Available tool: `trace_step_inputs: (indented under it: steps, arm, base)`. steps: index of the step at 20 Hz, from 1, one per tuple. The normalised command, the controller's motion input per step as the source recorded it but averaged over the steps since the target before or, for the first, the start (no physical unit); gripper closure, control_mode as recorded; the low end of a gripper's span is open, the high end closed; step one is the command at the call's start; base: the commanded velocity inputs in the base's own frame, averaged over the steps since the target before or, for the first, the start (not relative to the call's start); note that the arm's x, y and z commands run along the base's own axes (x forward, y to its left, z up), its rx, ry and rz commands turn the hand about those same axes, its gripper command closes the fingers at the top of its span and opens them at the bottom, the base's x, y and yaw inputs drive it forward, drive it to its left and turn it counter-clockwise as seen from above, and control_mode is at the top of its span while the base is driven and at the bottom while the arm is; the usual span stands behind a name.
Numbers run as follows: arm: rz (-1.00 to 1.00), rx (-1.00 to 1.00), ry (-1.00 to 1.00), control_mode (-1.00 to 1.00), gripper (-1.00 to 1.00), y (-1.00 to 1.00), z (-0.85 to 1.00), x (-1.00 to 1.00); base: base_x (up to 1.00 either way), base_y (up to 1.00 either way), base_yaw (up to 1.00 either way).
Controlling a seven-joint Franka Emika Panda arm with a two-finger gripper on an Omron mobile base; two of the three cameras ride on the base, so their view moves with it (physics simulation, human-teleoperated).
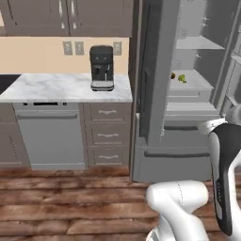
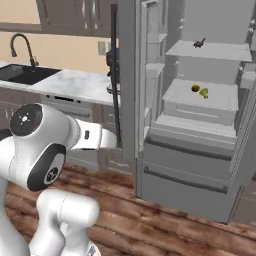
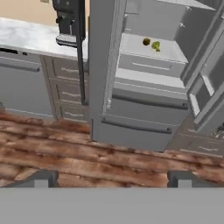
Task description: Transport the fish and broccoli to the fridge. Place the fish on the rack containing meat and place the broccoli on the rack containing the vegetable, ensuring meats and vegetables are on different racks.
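The fridge (image 1: 188, 141) stands open, its pale grey racks in sight. The broccoli (image 1: 181, 78) (image 2: 204, 92) (image 3: 155, 45) lies on the middle rack (image 2: 220, 97), right beside the vegetable (image 1: 173, 75) (image 2: 195, 88) (image 3: 146, 42), an orange-brown ball. On the rack above lies a small dark item (image 2: 200, 44); whether it is the fish or meat I cannot tell. My gripper (image 3: 112, 180) is open with nothing between its fingertips (image 3: 41, 178). It hangs back from the fridge, over the wooden floor.
The open left fridge door (image 1: 153, 70) juts out between fridge and counter; door shelves (image 3: 205, 94) stand on the right. A black coffee machine (image 1: 101, 67) sits on the marble counter (image 1: 47, 87). A sink (image 2: 25, 73) lies further left. Wooden floor (image 1: 70, 202) spreads in front.
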Motion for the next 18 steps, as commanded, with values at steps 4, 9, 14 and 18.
trace_step_inputs:
  steps: [4, 9, 14, 18]
  arm:
    - [0.0, 0.0, 0.0, 1.0, -1.0, 0.0, 0.0, 0.0]
    - [0.0, 0.0, 0.0, 1.0, -1.0, 0.0, 0.0, 0.0]
    - [0.0, 0.0, 0.0, 1.0, -1.0, 0.0, 0.0, 0.0]
    - [0.0, 0.0, 0.0, 1.0, -1.0, 0.0, 0.0, 0.0]
  base:
    - [-0.03, 0.61, 0.91]
    - [0.0, 0.06, 1.0]
    - [0.0, 0.0, 1.0]
    - [0.02, 0.0, 1.0]
